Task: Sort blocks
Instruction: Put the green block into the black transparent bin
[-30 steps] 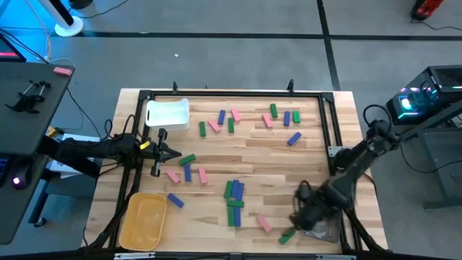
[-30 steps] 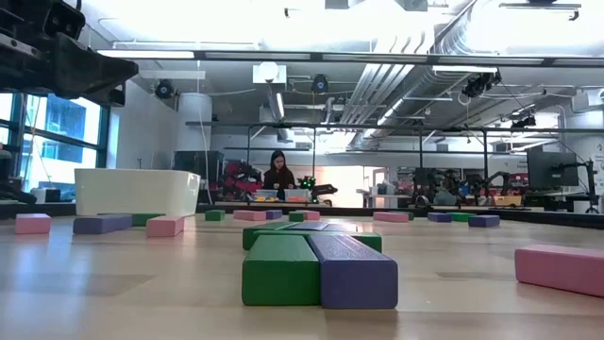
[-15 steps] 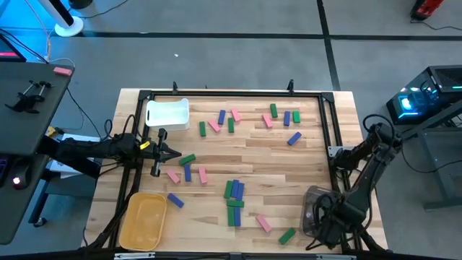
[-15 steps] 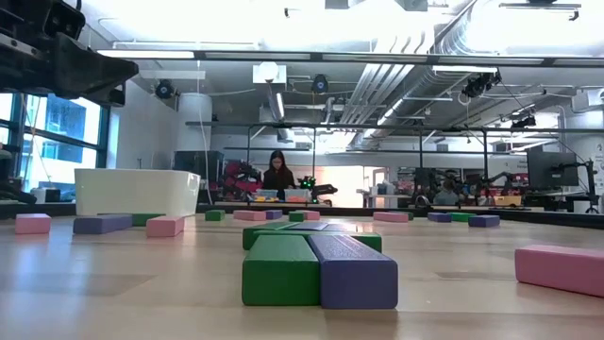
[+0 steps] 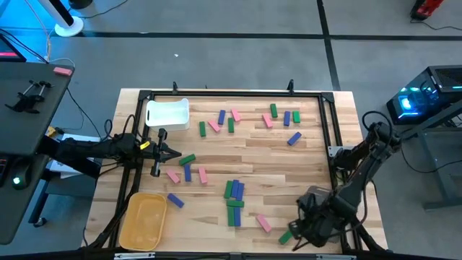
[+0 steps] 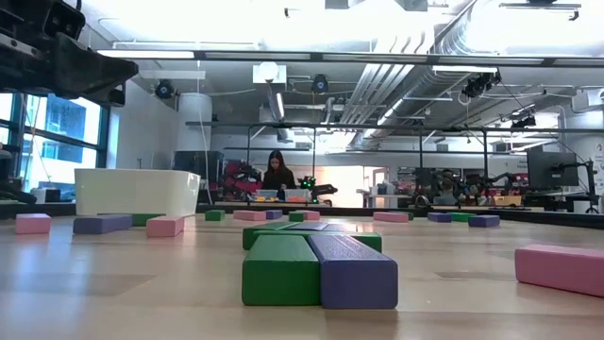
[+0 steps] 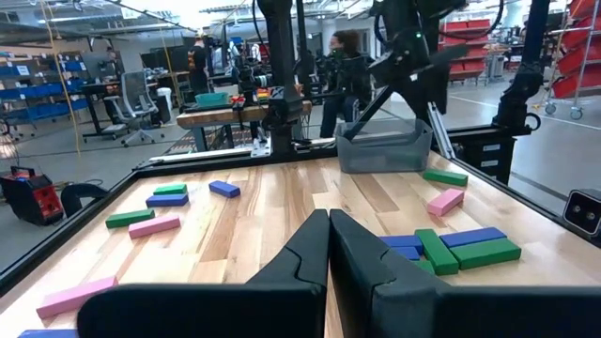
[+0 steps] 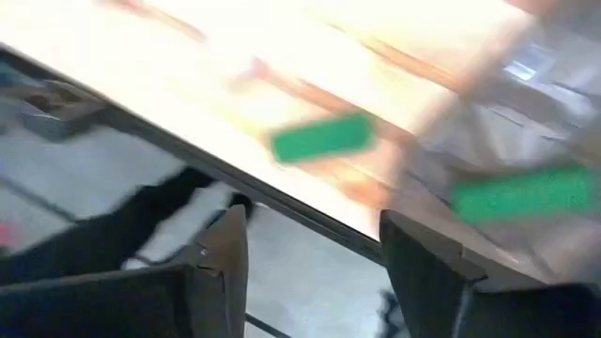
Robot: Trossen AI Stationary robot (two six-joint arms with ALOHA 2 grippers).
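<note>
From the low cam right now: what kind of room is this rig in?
Looks like a robotics lab or workshop, open-plan. Exposed ceiling ducts, more workbenches with equipment behind the table, a person working at one, and shelving with blue bins in the left wrist view.

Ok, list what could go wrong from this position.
The right gripper, fingers open, hangs at the table's near edge by a green block; a nudge might knock that block off. The clear bin sits right beside it, so the arm could shove it. The left gripper, shut, waits near another green block.
</note>
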